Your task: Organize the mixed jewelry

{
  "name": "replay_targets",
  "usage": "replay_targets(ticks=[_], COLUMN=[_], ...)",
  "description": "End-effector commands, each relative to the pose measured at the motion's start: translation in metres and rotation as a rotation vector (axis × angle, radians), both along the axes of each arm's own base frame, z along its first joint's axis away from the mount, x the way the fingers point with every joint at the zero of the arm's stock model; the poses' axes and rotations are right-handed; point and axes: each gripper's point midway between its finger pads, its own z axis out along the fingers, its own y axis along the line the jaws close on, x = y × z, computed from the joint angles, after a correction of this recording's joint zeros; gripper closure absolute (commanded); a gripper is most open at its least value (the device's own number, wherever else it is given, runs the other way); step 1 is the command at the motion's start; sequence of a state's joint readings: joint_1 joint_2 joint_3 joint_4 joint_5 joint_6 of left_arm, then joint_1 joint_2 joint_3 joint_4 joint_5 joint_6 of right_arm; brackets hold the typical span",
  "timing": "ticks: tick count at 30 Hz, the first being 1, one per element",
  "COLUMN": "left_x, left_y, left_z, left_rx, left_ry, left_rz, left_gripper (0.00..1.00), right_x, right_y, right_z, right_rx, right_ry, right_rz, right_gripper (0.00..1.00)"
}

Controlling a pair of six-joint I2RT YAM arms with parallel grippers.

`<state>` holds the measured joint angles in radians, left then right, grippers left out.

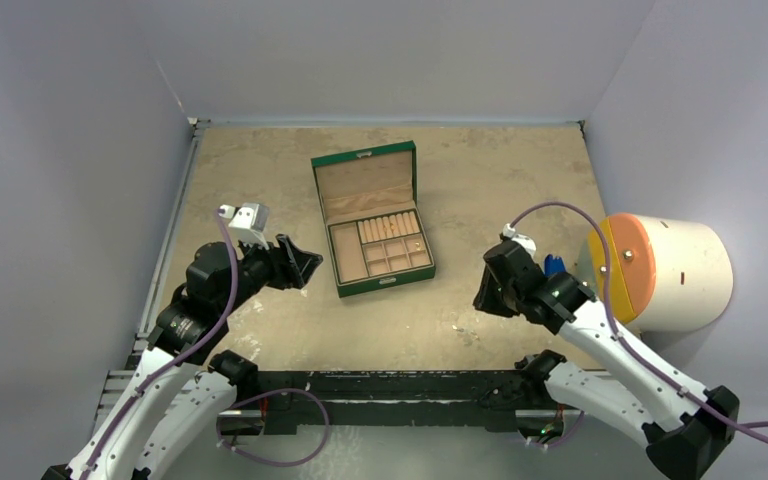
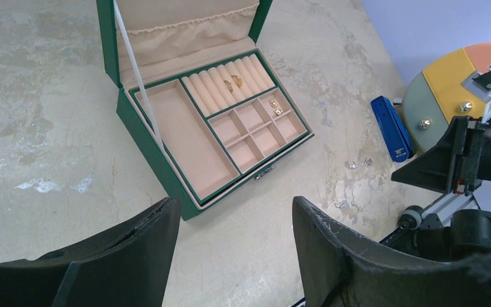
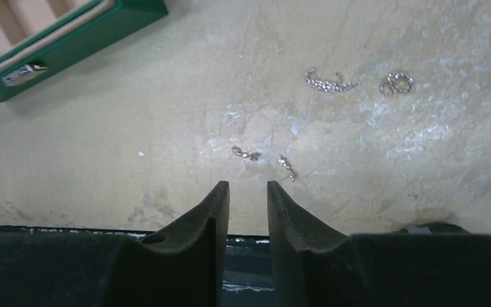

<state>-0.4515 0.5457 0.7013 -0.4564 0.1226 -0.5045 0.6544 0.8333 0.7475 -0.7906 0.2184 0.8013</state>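
Left gripper (image 2: 233,208) hung spread wide and empty over the bench (image 1: 480,180), to the left of the green jewelry box (image 2: 153,160). Box stood open with the lid back. It had a hard green shell and beige velvety lining: one long tray, a row of ring rolls, small square compartments. Two gold rings (image 2: 233,82) sat in the rolls and gold studs (image 2: 275,107) in a corner compartment, so sorting looked partly done.

Right of the box, loose silvery pieces (image 3: 246,153) lay on the mottled, scuffed beige surface. Two tiny sparkly bits lay just ahead of the right gripper (image 3: 248,188). Beyond them were a thin curved strand (image 3: 329,82) and a small hoop (image 3: 396,83), possibly a pair, too small to be sure. Right gripper's jaws stood nearly together with a slim gap, pinching nothing.

Step in hand, by my read: picking up a loose piece. Next move called for lowering onto the nearest bit with fingertips flush to the bench, since thin flat metal would likely slip. Blue clip-like tool (image 2: 390,128) lay further right, apart from the jewelry.
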Motion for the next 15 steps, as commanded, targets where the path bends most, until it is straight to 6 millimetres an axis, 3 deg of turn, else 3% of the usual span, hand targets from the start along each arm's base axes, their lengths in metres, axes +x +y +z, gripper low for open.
replay_targets(ticks=[1,6,15], left_x=[0.006,0.006,0.005], left_y=[0.002,0.003,0.003], left_z=[0.016,0.015,0.018], left_rx=[-0.024,-0.018,-0.023], left_ry=[-0.051,-0.05,-0.059], left_rz=[0.024,0.027,0.021], left_gripper=[0.36,0.36,0.36], right_x=[-0.013,-0.017,-0.021], right_y=[-0.014,-0.012,-0.007], right_z=[-0.024,-0.051,-0.079], right_rx=[-0.058,-0.071,-0.09], right_ry=[0.1,0.161,0.244], right_rz=[-0.095,-0.112,-0.124], right_gripper=[0.7,0.7,0.73])
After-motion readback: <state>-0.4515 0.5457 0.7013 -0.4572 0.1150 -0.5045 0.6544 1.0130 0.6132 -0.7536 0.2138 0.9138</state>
